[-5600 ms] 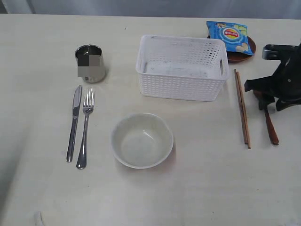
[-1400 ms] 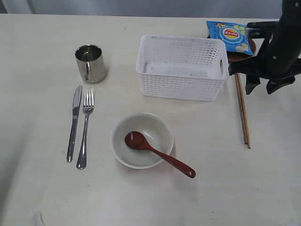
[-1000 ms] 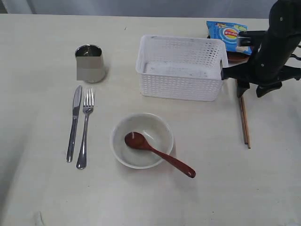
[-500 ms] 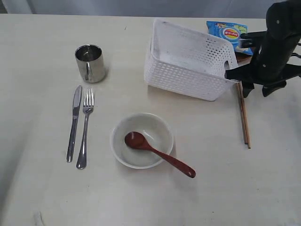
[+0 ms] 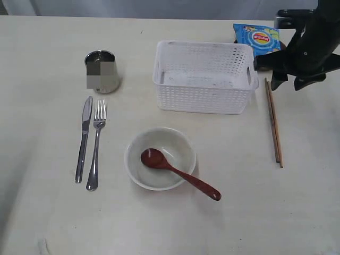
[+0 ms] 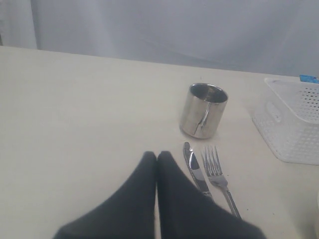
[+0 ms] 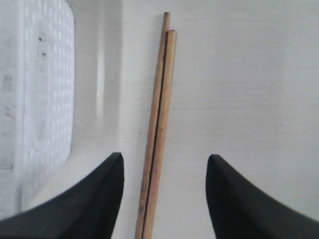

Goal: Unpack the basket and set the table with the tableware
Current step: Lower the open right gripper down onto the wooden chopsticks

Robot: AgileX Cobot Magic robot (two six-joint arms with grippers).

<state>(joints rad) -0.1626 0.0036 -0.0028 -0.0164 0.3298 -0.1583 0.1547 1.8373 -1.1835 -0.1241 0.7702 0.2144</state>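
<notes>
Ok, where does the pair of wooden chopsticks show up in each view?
Exterior view: pair of wooden chopsticks lying right of the white perforated plastic basket.
Left wrist view: not in it.
Right wrist view: chopsticks between the tips of the open right pincer.
Shared landmark: that basket, in all three views.

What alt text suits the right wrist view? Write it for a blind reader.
Open right gripper hangs above a pair of wooden chopsticks lying on the pale table, the pair running between its dark fingers. A white basket sits beside them.
</notes>
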